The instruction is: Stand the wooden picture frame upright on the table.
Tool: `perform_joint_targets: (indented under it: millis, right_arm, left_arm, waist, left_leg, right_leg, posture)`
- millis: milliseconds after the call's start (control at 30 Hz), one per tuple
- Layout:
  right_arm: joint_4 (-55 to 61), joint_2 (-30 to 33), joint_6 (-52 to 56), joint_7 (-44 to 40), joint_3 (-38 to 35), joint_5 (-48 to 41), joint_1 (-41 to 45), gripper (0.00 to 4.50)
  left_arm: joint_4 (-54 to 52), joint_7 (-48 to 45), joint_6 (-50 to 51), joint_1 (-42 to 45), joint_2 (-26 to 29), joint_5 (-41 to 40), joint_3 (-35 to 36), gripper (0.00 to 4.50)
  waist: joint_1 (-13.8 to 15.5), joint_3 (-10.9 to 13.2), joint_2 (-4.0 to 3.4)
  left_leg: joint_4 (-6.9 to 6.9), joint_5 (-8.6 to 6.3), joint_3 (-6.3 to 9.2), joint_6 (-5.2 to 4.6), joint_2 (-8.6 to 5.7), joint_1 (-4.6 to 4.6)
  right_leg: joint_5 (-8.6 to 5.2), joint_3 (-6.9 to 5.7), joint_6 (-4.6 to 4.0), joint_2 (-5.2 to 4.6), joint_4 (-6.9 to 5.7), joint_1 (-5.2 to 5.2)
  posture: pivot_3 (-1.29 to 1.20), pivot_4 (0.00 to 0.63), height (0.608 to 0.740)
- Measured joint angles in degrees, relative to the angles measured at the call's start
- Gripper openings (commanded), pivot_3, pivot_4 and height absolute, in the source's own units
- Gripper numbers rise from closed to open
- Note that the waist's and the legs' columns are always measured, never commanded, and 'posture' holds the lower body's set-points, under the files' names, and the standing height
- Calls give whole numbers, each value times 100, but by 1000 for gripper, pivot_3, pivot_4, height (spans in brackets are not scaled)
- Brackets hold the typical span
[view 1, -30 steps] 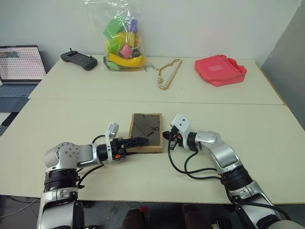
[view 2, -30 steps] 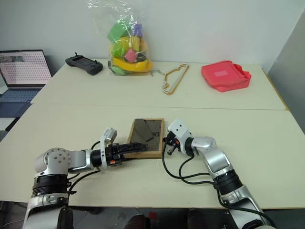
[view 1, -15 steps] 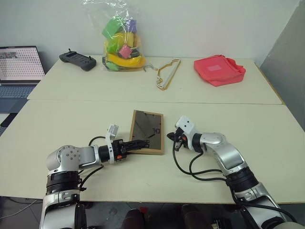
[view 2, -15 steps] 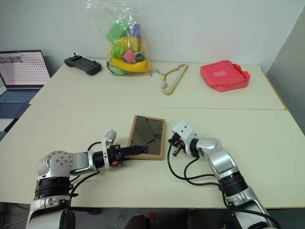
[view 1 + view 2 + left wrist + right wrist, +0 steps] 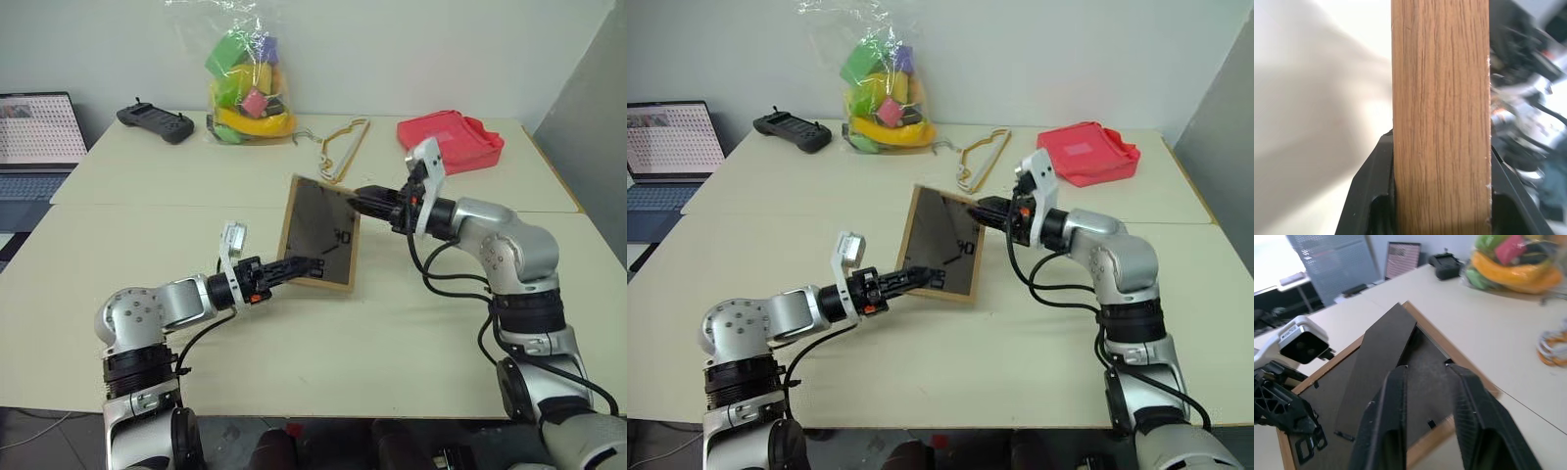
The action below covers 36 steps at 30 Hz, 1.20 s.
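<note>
Wooden picture frame tilted above table

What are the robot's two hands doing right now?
Left end effector: shut on the wooden picture frame.
Right end effector: open, holding nothing.

The wooden picture frame tilts up off the surface. The left hand pinches its near edge; the right hand touches its far corner.

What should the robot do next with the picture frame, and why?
Probably pull out the stand leg with the right gripper. The wooden picture frame is tipped up on the table, the left gripper clamps its lower edge, and the right gripper's open fingers sit at the leg, which is partly swung out from the back.
</note>
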State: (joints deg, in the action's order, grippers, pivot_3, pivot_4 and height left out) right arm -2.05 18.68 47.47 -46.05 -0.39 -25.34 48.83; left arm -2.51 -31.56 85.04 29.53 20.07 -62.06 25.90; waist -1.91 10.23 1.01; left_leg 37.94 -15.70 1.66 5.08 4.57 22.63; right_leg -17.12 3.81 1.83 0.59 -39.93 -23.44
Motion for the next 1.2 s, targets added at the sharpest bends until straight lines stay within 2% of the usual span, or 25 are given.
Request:
perform_joint_targets:
  millis: [233, 400, 500, 667, 800, 933, 1000, 1033, 1100, 1200]
  right_arm:
    - [-668, -153, -379, -312, 455, 64, 443, 3609]
    - [-253, -203, -146, -829, 656, -323, 418, 3609]
    - [368, -15, 273, -1135, 665, -783, 254, 3609]
    - [847, 493, 724, -1333, 586, -1306, -54, 3609]
    - [910, 1182, 484, -1369, 364, -1168, -501, 3609]
    - [801, 1680, -1176, -1318, 271, -218, -1053, 3609]
    - [467, 1886, -3182, -1255, 399, 752, -1402, 3609]
    - [87, 1942, -4550, -1115, 491, 1367, -1565, 3609]
    - [-815, 1899, -6974, -500, 742, 2526, -1606, 3609]
    - [-1908, 1773, -9627, 592, 928, 3937, -1374, 3609]
  left_arm:
    - [-229, 525, 60, -209, -97, -386, 149, 1291]
    - [-414, 726, 64, -315, -93, -799, 155, 1291]
    - [-446, 860, 60, -376, -9, -1112, 164, 1291]
    - [-430, 1265, 102, -580, 14, -1645, 112, 1291]
    - [-254, 1882, 12, -946, 84, -2311, 99, 1291]
    - [-143, 2657, -397, -1249, 484, -3598, -282, 1291]
    - [-103, 3049, -708, -1402, 726, -4318, -610, 1291]
    - [-68, 3179, -846, -1449, 777, -4586, -746, 1291]
    - [-9, 3234, -1047, -1466, 770, -4792, -893, 1291]
    - [-15, 3232, -1191, -1454, 770, -4838, -1019, 1291]
  waist:
    - [-8, 1, 1]
    - [3, 3, 2]
    - [14, 3, 2]
    - [19, 3, 3]
    - [17, 5, 6]
    - [17, 5, 6]
    - [21, 5, 6]
    - [18, 5, 6]
    - [8, 5, 7]
    - [-25, 6, 5]
  left_leg:
    - [0, -2, 0, -4, 0, 3]
    - [1, 3, 3, 6, 1, 18]
    - [2, -1, 6, -2, 0, 17]
    - [4, -5, 10, -8, -1, 16]
    - [4, -6, 10, -11, -2, 17]
    - [3, -6, 8, -11, -2, 15]
    - [2, -6, 3, -10, -2, 9]
    - [2, -5, 0, -8, -3, 6]
    - [3, -1, -13, -3, -3, -4]
    - [-1, 7, -22, 13, -1, -16]
  right_leg:
    - [0, 0, 0, 0, 1, -4]
    - [0, -5, 0, -2, 0, -17]
    - [0, -7, 0, -4, 0, -14]
    - [0, -10, 0, -3, 1, -10]
    - [0, -7, 0, -3, 3, -11]
    - [-1, -4, 1, -2, 3, -11]
    - [-2, 0, 3, -3, 4, -7]
    - [-2, 1, 3, -3, 4, -5]
    - [-1, 11, 3, -3, -1, -3]
    - [-1, 24, 2, 3, -5, -4]
  posture:
    - [0, 150, 740]
    - [0, 150, 740]
    - [0, 150, 740]
    - [0, 150, 740]
    - [0, 150, 740]
    - [0, 150, 740]
    - [0, 150, 740]
    - [0, 150, 740]
    - [0, 150, 740]
    - [0, 150, 740]
